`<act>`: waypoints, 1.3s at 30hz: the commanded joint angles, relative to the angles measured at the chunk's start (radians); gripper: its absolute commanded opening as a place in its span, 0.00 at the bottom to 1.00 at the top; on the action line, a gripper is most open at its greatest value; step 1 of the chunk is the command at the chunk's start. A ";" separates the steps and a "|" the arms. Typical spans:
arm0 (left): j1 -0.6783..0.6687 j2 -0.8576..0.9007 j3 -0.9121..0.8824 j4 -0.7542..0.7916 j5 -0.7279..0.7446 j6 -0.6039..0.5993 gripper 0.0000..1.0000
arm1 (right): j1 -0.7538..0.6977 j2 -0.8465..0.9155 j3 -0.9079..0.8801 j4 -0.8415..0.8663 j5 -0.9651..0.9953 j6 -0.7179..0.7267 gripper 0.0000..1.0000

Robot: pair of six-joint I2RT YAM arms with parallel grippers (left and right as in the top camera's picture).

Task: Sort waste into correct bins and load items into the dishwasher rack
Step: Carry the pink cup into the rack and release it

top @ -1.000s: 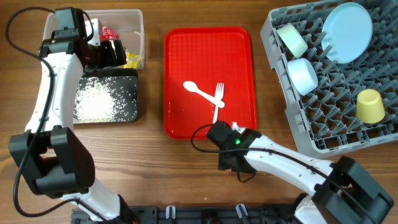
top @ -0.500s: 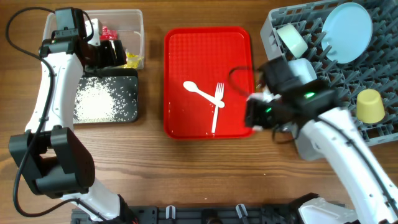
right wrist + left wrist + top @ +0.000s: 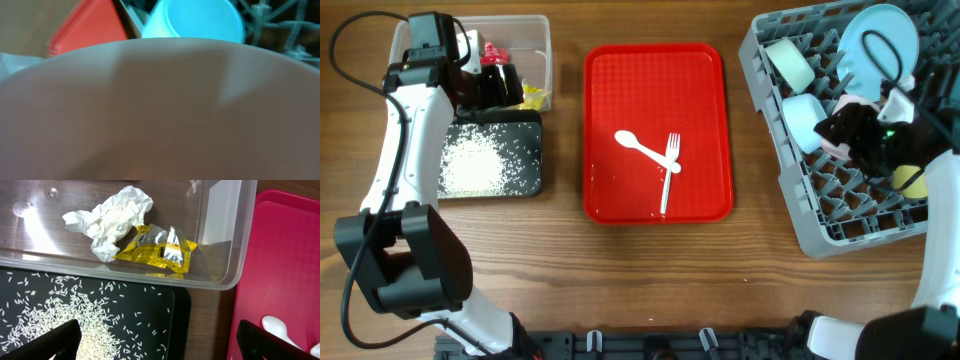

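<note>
Pink cup (image 3: 160,115) fills our right wrist view; right gripper (image 3: 832,135) moved from beside the tray (image 3: 655,90) to over the rack (image 3: 815,212); we cannot tell its jaws. Left gripper (image 3: 157,332) gapes above the tub (image 3: 235,255).

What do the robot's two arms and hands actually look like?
Both are alike: smooth white tubular links joined by chunky black joints. The left arm trails a thin black cable in a loop; the right arm carries its own black cable and a small green light. Each ends in a black two-fingered hand, the left hand and the right hand.
</note>
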 commanded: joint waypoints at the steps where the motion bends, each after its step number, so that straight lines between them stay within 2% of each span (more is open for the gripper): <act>1: 0.003 -0.011 0.006 0.002 0.001 -0.005 1.00 | -0.029 0.075 0.016 0.089 -0.217 0.082 0.57; 11: 0.003 -0.011 0.006 0.002 0.001 -0.005 1.00 | -0.076 0.124 0.016 0.440 -0.322 0.521 0.61; 14: 0.003 -0.011 0.006 0.002 0.001 -0.005 1.00 | -0.105 0.124 0.016 0.439 -0.336 0.534 0.61; 19: 0.003 -0.011 0.006 0.002 0.001 -0.005 1.00 | -0.143 0.124 0.016 0.279 -0.266 0.429 0.60; 22: 0.003 -0.011 0.006 0.002 0.001 -0.005 1.00 | -0.158 0.124 0.016 0.234 -0.234 0.430 0.60; 34: 0.003 -0.011 0.006 0.002 0.001 -0.005 1.00 | -0.194 0.189 -0.020 0.396 -0.449 0.689 0.63; 39: 0.003 -0.011 0.006 0.002 0.001 -0.005 1.00 | -0.265 0.195 -0.020 0.369 -0.481 0.700 0.66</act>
